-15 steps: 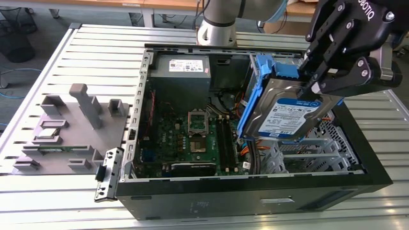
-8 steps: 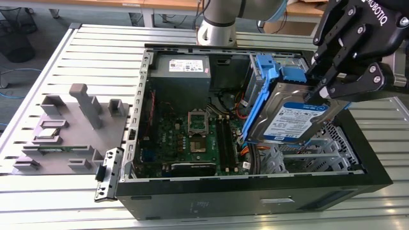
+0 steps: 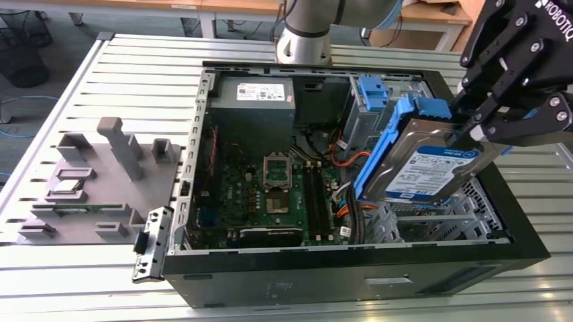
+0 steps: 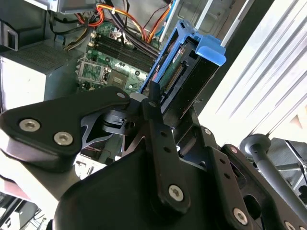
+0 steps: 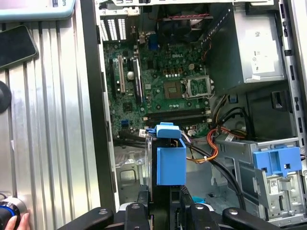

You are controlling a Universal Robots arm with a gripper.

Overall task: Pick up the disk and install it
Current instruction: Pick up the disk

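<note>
Claw (image 3: 473, 133) clamped on one end of the disk (image 3: 428, 168), which hangs tilted above the metal drive bay (image 3: 439, 218) of the open computer case (image 3: 358, 265). Likely hazards: the tilt jamming the disk against the bay, or its lower corner snagging the orange cables (image 3: 343, 146).

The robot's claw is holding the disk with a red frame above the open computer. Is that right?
Not quite. The frame is blue, not red, as the exterior view shows. The claw does hold the disk above the open computer.
</note>
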